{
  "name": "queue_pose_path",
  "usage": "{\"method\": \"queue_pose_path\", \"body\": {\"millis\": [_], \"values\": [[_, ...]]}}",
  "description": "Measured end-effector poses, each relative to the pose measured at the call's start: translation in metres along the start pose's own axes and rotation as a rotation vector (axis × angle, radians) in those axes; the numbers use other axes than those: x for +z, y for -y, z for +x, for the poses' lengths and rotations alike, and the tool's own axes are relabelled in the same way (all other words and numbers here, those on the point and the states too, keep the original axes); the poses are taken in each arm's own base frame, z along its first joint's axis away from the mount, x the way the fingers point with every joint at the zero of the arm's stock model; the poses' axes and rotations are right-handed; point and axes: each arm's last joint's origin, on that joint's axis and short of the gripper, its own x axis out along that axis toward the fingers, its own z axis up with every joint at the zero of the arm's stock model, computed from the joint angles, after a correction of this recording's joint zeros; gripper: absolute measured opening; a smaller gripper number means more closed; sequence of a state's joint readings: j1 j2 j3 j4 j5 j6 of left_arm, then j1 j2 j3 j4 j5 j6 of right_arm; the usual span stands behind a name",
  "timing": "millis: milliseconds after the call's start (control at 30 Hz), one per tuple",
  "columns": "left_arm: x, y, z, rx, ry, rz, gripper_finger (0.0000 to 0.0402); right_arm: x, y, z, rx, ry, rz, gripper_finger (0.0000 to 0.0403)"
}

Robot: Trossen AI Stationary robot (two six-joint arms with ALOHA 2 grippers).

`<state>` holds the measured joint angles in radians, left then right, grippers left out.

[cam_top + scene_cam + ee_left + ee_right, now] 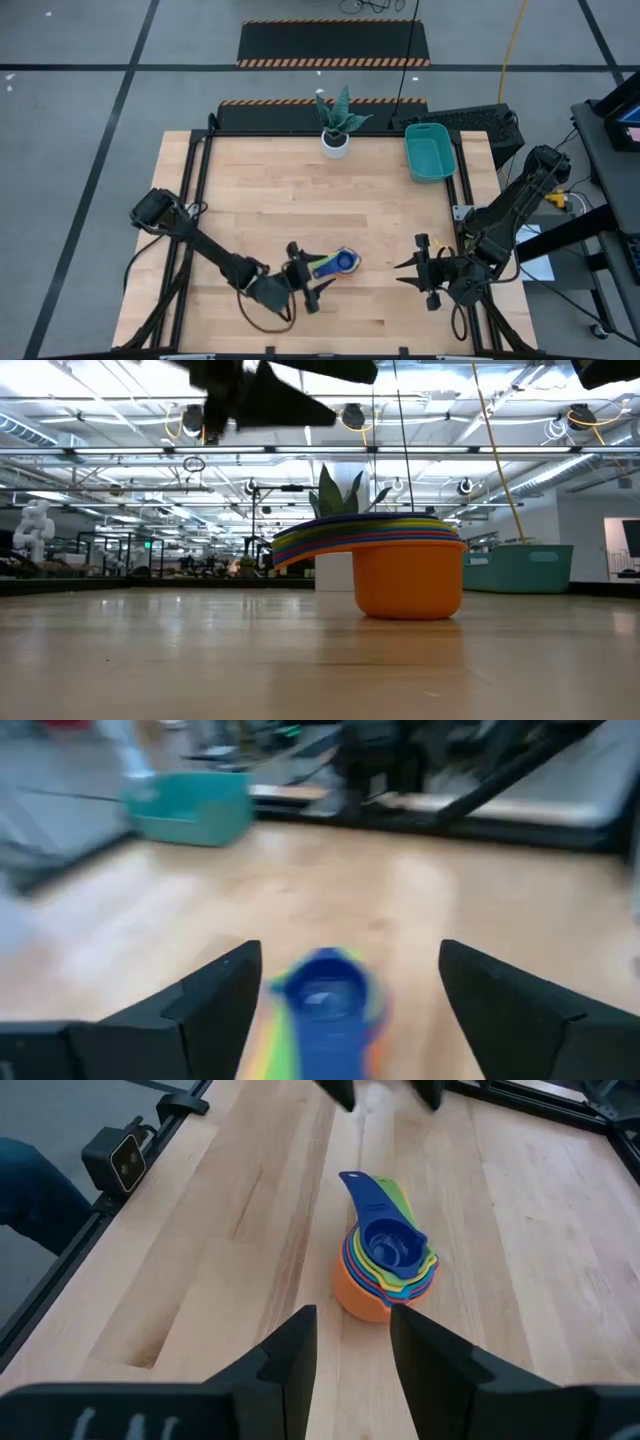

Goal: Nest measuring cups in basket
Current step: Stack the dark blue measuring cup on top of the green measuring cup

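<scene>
1 stack of measuring cups [340,263] sits nested on the table [300,190] in the lower middle of the high view, orange cup at the bottom and a dark blue cup on top, with the handles fanned toward the lower left of that frame. The left gripper [306,279] hovers just beside and above those handles, its jaws spread wide with nothing between them; its wrist view shows the stack in the gap between the 2 fingers, untouched. The right gripper [418,270] waits at the lower right of the high view, well apart from the stack, its jaws partly parted and empty. The basket [429,152] stands far off at the upper right of the high view, with no cups in it that can be seen. The stack's long axis runs from lower left to upper right, so the handle end points at the left gripper. That arm is clearly the nearer, and I judge a grasp on the handles would suit it.
</scene>
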<state>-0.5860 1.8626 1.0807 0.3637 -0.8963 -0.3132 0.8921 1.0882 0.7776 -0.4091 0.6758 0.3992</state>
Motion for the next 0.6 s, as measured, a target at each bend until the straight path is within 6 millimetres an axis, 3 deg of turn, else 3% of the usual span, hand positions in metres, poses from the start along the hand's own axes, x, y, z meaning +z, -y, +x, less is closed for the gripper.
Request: {"method": "queue_pose_path", "body": {"millis": [133,300,433,600], "values": [[0.011,0.004,0.001,0.107,-0.099,0.042,0.0342,0.0,0.0,0.0,0.0,0.0,0.003,0.0123],[0.001,0.0,0.019,0.052,-0.202,-0.021,0.0384,0.0,0.0,0.0,0.0,0.0,0.005,0.0123],[-0.018,-0.003,0.032,0.068,-0.253,0.056,0.0389,0.0,0.0,0.0,0.002,0.002,0.006,0.0123],[-0.023,-0.014,0.046,0.048,-0.321,0.068,0.039,0.0,-0.001,0.0,0.031,-0.006,0.009,0.0123]]}}
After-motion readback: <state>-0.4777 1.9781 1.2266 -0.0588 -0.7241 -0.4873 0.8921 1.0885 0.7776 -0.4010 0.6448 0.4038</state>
